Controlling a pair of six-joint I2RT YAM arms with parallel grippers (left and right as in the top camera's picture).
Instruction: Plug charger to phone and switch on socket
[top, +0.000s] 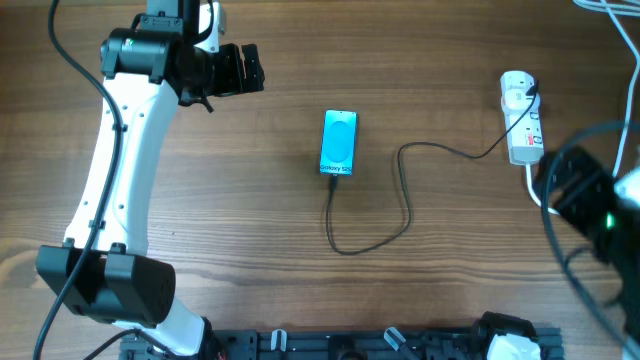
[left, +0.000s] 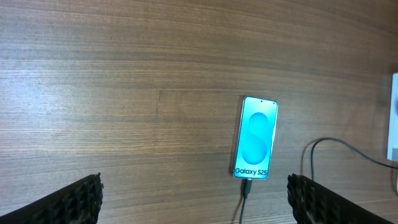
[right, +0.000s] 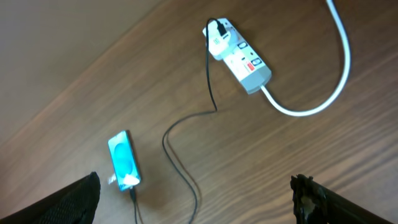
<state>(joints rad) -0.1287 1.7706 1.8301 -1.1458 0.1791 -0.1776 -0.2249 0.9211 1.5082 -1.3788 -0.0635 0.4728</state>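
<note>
Wood-grain counter (top: 250, 200), brown, carrying every item listed below.

Item 1: phone (top: 340, 143). Cyan screen with a white text strip along its near edge. It lies flat and face up at the middle of the counter, clear of both arms.

Item 2: charger (top: 400, 190). Thin black cable. The left wrist view shows its connector tip (left: 247, 186) touching the near edge of the phone. It seems seated, though how deep it sits is too small to tell. The cable loops toward the near side, bends back toward the far side, then runs right to a black plug (top: 530, 93) in the socket.

Item 3: socket (top: 522, 118). White strip at the far right of the counter, with a white cord (right: 336, 74) leaving its near end. A red mark (right: 254, 64) on its top face is probably the switch. Whether it is on or off cannot be told.

Item 4: left pincer (left: 194, 190). Fingers (left: 68, 202) spread wide with nothing between them. It hangs above the far left of the counter, well apart from the phone.

Item 5: right pincer (right: 196, 186). Fingers (right: 329, 199) spread wide, holding nothing. It is raised above the right side, near the socket but not touching it.

Status: plugging step judged done, with both cable ends in place. Switching on is judged not yet done, as neither pincer is on the socket. The right pincer is the closer candidate for the press.
</note>
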